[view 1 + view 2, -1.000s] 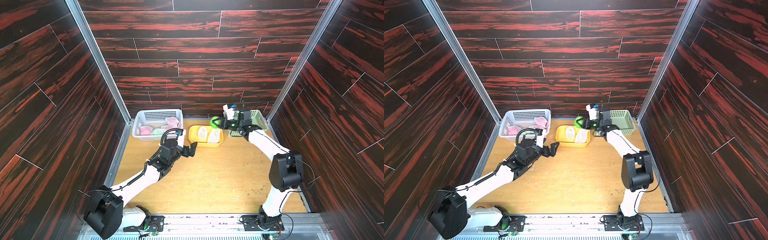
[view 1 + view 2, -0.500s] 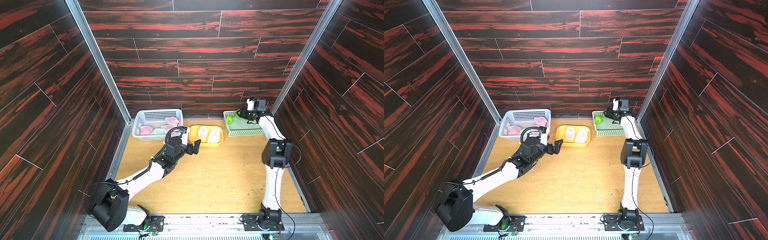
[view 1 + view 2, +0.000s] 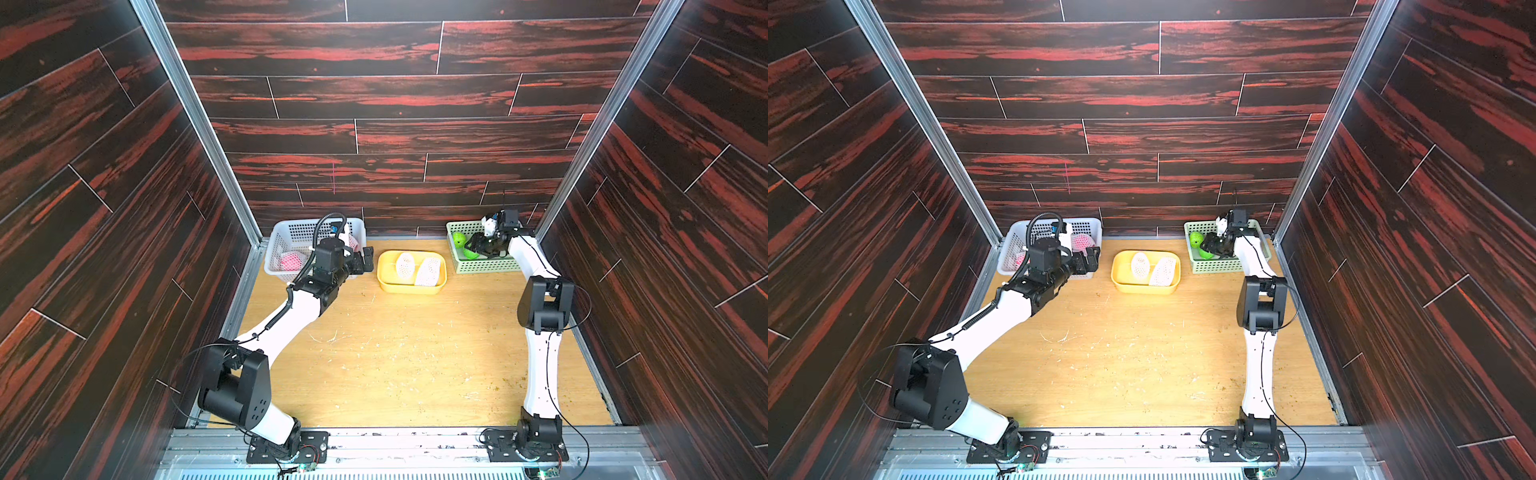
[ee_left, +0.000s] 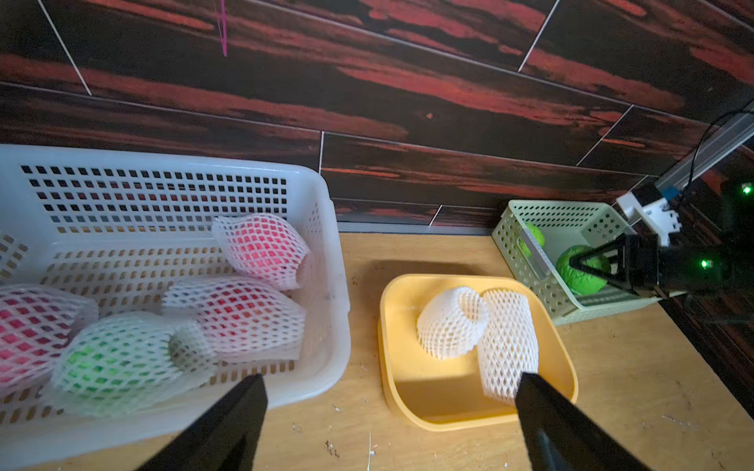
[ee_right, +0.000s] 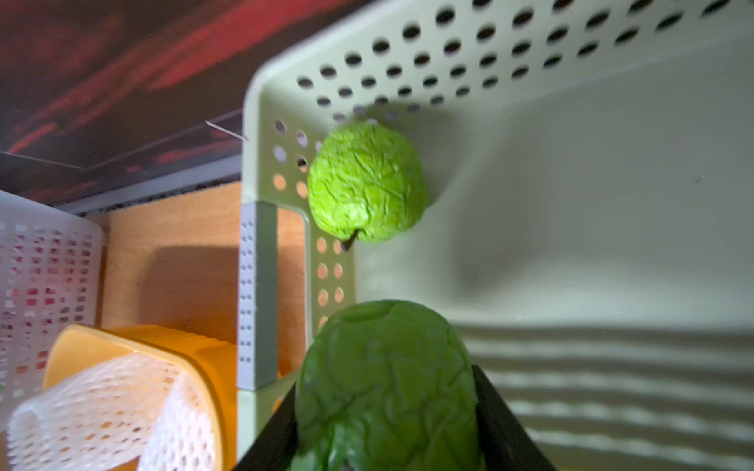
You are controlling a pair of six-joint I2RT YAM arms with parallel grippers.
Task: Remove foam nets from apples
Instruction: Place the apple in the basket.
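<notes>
Green apple [image 5: 387,391] gripped by right fingers [image 5: 504,420] inside green basket [image 5: 591,134], left fingers [image 4: 228,428] spread wide beside white basket [image 4: 332,293]

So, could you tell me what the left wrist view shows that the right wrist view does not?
Left wrist only: the inside of the white basket with four netted apples, three red and one green, and the open left gripper. Right wrist only: the stem of the loose apple, and both fingers pressed against the green apple. Both: the right gripper shut on that apple, the loose apple, the yellow tray with two empty nets, and the green basket.
</notes>
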